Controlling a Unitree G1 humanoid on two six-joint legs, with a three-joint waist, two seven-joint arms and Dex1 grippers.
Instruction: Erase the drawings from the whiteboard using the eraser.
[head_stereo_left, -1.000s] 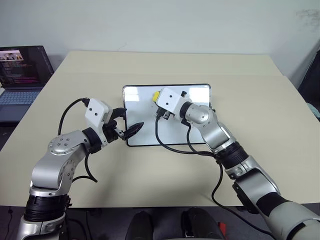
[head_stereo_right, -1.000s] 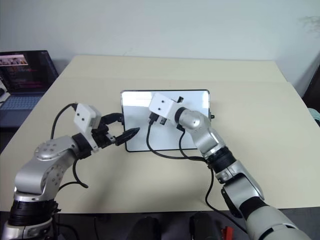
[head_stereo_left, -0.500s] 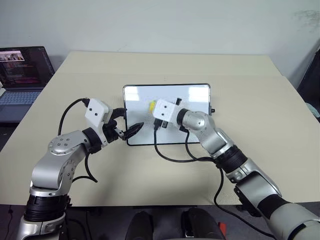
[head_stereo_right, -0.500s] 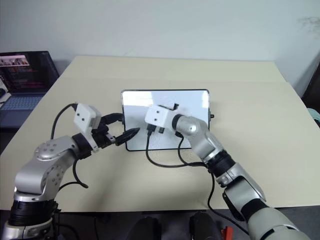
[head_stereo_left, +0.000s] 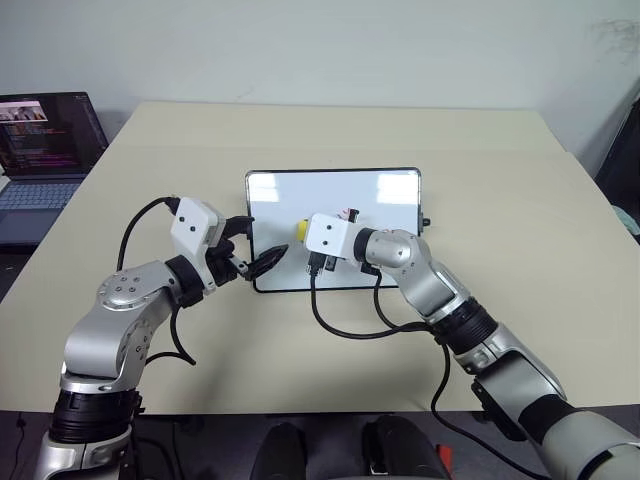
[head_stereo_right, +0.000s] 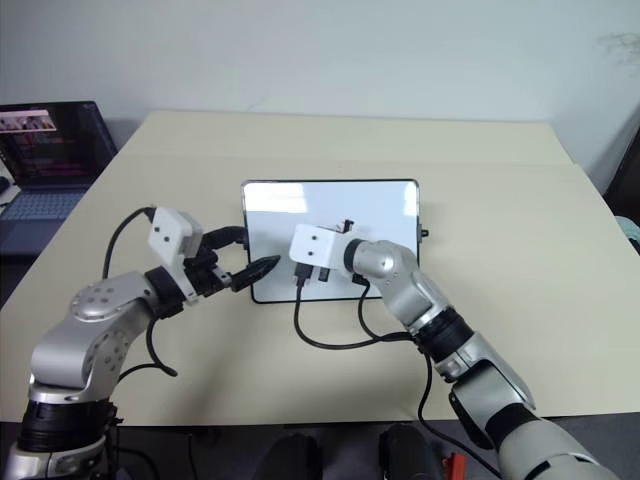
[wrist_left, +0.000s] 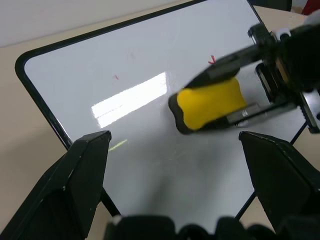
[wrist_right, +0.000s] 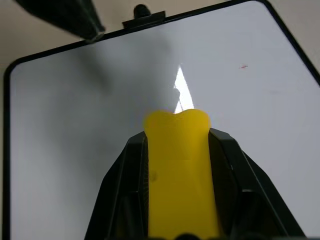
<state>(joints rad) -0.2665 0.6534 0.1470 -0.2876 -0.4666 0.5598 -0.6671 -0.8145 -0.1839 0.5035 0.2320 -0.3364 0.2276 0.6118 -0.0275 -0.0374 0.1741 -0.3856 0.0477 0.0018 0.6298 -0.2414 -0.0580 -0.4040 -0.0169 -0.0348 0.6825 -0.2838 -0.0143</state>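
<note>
Eraser (wrist_left: 212, 102), yellow with a dark underside, is pinched between the right gripper (wrist_right: 177, 145)'s fingers and sits against the whiteboard (head_stereo_left: 380, 190) near its middle. Whiteboard lies flat on the beige counter (head_stereo_left: 300, 330). Faint red specks of the drawings (wrist_left: 212, 60) show on the glossy surface. Left gripper (head_stereo_left: 258, 262) hovers at the board's left edge, its fingers (wrist_left: 87, 165) spread wide. Laptop (head_stereo_left: 45, 150) stands off the counter's left side.
</note>
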